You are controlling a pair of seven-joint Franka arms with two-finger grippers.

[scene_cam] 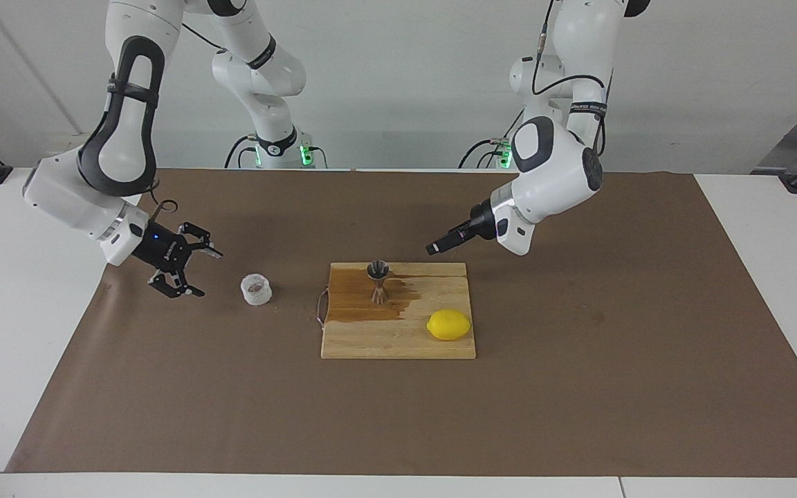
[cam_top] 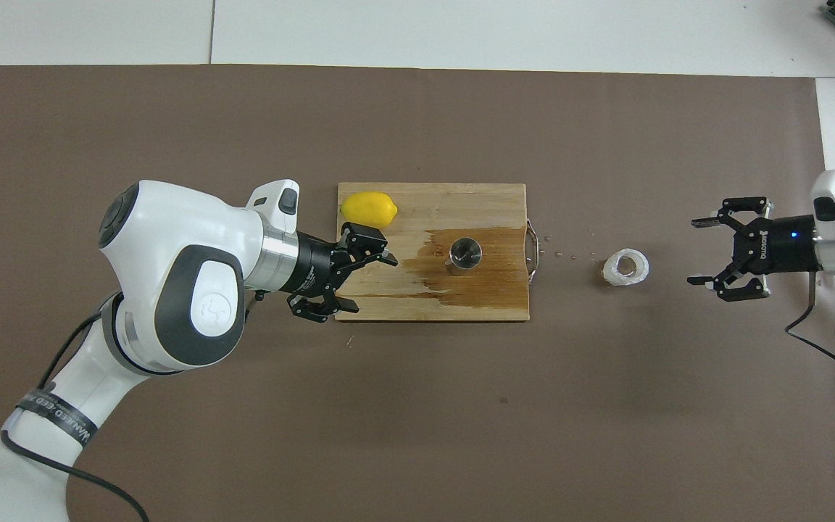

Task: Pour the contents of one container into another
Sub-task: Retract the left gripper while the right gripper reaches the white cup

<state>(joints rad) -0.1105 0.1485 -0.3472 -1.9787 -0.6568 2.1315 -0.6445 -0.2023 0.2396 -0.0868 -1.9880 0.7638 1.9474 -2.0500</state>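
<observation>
**Short of the cup, the right hand stood ready**

Toward the right arm's end of the bench, the small translucent white cup stood upright on the brown paper, well clear of the wooden cutting board. The right hand hung well above the paper, short of the cup, on the side away from the board, and its fingers gaped wide with nothing between them. Seen from overhead, that hand pointed straight at the cup, with the cup roughly on the line between its two fingertips, a short gap of bare paper lying between them.

On the board, the steel jigger stood upright in a dark wet patch, one cone opening upward. A lemon lay at the board's corner toward the left arm's end, farther from the robots than the jigger. The left hand hovered over the board's edge at the left arm's end, apart from the jigger; its fingers showed spread in the overhead view and it carried nothing.

By my reading, the right arm was much the nearer to the cup, and the coming move turned on a short advance down and toward the board until the fingers flanked the cup's round wall. The cup being squat, a low grip looked necessary, and a nudge could slide it.
</observation>
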